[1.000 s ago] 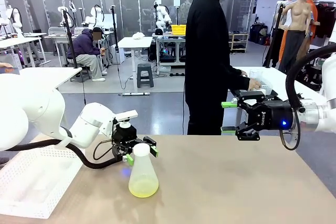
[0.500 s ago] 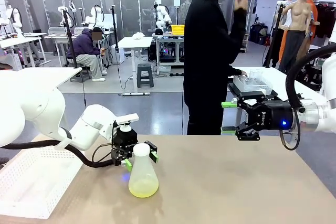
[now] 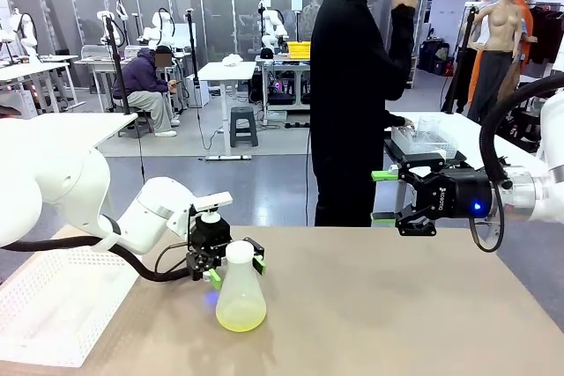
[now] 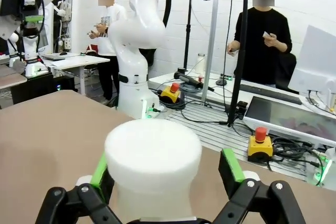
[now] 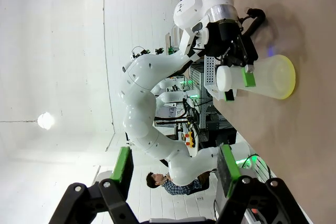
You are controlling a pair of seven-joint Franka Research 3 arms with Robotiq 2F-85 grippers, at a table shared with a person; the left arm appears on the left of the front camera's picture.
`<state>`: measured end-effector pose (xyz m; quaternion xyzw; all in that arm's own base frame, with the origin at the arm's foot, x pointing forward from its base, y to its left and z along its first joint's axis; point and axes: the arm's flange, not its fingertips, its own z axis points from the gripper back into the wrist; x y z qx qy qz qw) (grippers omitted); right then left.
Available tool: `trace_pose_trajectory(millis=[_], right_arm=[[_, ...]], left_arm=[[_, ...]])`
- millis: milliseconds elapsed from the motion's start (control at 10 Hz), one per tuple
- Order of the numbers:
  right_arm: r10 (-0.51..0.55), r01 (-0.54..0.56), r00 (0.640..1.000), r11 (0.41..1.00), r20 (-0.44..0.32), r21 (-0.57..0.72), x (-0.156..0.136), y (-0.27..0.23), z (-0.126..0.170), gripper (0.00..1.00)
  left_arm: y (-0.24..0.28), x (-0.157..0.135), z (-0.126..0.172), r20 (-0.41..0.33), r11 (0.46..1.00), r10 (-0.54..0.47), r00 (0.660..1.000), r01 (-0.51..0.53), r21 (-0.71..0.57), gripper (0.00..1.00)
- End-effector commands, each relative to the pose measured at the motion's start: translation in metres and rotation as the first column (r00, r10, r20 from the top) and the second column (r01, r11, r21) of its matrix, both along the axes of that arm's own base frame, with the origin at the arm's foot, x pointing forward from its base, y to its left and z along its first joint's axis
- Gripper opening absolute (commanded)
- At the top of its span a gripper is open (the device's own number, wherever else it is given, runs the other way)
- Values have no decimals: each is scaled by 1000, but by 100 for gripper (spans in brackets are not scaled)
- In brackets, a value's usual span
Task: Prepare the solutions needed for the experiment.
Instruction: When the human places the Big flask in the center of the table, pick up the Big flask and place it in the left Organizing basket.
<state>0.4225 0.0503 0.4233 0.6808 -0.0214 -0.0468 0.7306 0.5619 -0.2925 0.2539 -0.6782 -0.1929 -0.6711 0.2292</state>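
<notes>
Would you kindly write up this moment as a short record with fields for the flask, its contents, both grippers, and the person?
flask: conical flask, translucent, white cap, upright on the table
contents: shallow yellow-green solution at the bottom
left gripper: open, fingers either side of the flask neck
right gripper: open, empty, held above the table's far edge
tray: white perforated tray at the robot's left
person: in black, standing at the far side

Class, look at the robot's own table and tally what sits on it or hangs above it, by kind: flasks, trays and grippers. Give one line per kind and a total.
Flasks: 1, the conical flask holding yellowish liquid
Trays: 1, the white tray
Grippers: 2, the left gripper and the right gripper
Total: 4
</notes>
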Motion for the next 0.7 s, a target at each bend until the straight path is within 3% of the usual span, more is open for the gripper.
trace_pose_trajectory(millis=[0, 200, 300, 400, 500, 600], right_arm=[[5, -5, 1000, 1000, 4, 8, 0, -1, 1, 81], [5, -5, 1000, 1000, 4, 8, 0, -1, 1, 81], [5, -5, 1000, 1000, 4, 8, 0, -1, 1, 81], [5, -5, 1000, 1000, 4, 8, 0, -1, 1, 81], [5, -5, 1000, 1000, 4, 8, 0, -1, 1, 81], [5, -5, 1000, 1000, 4, 8, 0, -1, 1, 81]], left_arm=[[-3, 4, -6, 4, 999, 30, 1000, -30, -33, 100], [-5, 9, -8, -9, 998, 41, 999, -42, -46, 100], [-5, 10, -8, -11, 998, 31, 999, -31, -59, 81], [-4, 9, -7, -25, 998, 18, 1000, -19, -59, 80], [-4, 10, -7, -34, 998, 20, 999, -21, -54, 61], [-3, 10, -8, -38, 998, 18, 999, -20, -55, 60]])
